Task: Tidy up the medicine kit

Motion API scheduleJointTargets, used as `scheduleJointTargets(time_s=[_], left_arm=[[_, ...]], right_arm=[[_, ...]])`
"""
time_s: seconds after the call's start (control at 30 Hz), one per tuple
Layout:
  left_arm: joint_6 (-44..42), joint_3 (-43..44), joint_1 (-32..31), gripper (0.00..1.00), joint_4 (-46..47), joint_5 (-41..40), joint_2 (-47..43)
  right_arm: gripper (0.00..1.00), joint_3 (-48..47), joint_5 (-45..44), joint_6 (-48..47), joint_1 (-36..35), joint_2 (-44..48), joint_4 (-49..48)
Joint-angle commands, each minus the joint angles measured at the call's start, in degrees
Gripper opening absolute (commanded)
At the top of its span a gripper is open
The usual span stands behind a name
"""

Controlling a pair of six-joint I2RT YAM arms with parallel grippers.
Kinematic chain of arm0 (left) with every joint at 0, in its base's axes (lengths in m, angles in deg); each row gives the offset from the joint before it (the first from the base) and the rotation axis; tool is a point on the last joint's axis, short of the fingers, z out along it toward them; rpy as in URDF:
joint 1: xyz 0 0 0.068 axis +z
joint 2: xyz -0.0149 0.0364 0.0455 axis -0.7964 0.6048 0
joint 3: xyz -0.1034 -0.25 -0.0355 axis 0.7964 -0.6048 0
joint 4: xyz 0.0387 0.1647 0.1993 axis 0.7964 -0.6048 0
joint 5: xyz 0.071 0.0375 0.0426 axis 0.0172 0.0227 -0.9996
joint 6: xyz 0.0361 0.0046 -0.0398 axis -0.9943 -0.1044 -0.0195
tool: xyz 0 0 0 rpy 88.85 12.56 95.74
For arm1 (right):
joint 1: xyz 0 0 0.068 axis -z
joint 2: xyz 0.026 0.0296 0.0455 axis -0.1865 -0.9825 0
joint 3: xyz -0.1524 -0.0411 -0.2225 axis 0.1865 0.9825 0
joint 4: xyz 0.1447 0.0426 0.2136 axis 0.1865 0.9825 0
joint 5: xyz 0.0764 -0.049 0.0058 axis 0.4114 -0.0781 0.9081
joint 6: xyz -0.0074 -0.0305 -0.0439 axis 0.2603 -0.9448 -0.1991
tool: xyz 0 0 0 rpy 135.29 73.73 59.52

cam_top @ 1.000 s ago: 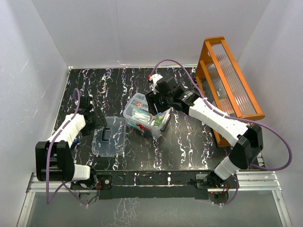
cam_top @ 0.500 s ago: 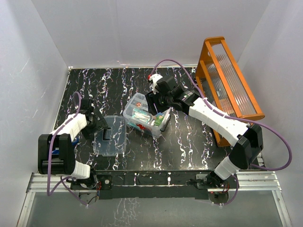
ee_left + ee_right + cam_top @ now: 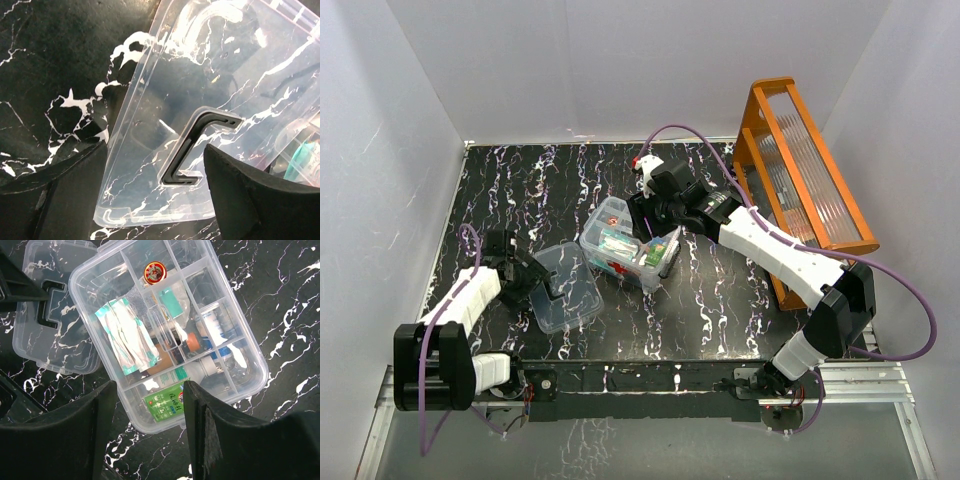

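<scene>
Clear medicine kit [image 3: 97, 282] looks filled, lid [image 3: 240, 90] not yet on; left jaws apart astride lid, right jaws apart above kit.

Orange rack [image 3: 812, 178]; black marbled table [image 3: 520, 190]

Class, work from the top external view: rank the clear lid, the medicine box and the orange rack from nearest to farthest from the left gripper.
1. Clear lid: right beside the left gripper, at front left.
2. Medicine box: in the middle, just beyond the lid to the right.
3. Orange rack: along the right side, clearly farthest.
</scene>
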Motion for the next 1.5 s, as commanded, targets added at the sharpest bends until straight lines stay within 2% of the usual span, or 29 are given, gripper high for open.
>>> scheduleJointTargets(time_s=[0.0, 0.2, 0.27, 0.5, 0.63, 0.8, 0.97, 1.27, 1.47], left_arm=[[-0.38, 0.99, -0.06, 0.76, -5.54, -1.57, -3.94], [-5.32, 3.16, -0.16, 0.8, -9.98, -8.86, -7.99], [-5.53, 3.27, -0.14, 0.81, -9.0, -7.54, -8.05], [-6.32, 0.24, -0.22, 0.69, -2.99, -0.24, -4.1], [-7.83, -0.32, -0.15, 0.68, -0.79, 2.66, -2.5], [-9.02, -0.31, -0.14, 0.7, -0.36, 2.12, -1.46], [-8.83, 0.47, -0.27, 0.67, -2.18, -0.19, 1.89], [-8.58, 1.47, -2.21, 0.66, -3.75, -3.22, 5.64], [-8.31, 1.12, -2.56, 0.52, -2.97, -5.0, 3.9]], right_arm=[[0.53, -1.51, -1.16, 0.84, 0.3, 1.12, -3.72], [0.53, -0.24, -1.61, 1.19, 0.37, 2.06, -3.99], [0.53, 0.21, -1.54, 1.45, 0.3, 2.28, -4.23], [0.52, 0.66, -1.26, 1.72, 0.36, 2.72, -4.21], [0.52, 1.16, -1.19, 2.0, 0.29, 3.12, -4.39], [0.51, 1.42, -1.14, 2.22, 0.35, 3.29, -4.42], [0.5, 1.56, -0.85, 2.53, 0.29, 3.39, -4.47], [0.49, 2.0, -0.04, 2.99, 0.31, 3.73, -5.05], [0.49, 2.41, 0.61, 3.3, 0.35, 4.09, -5.36]])
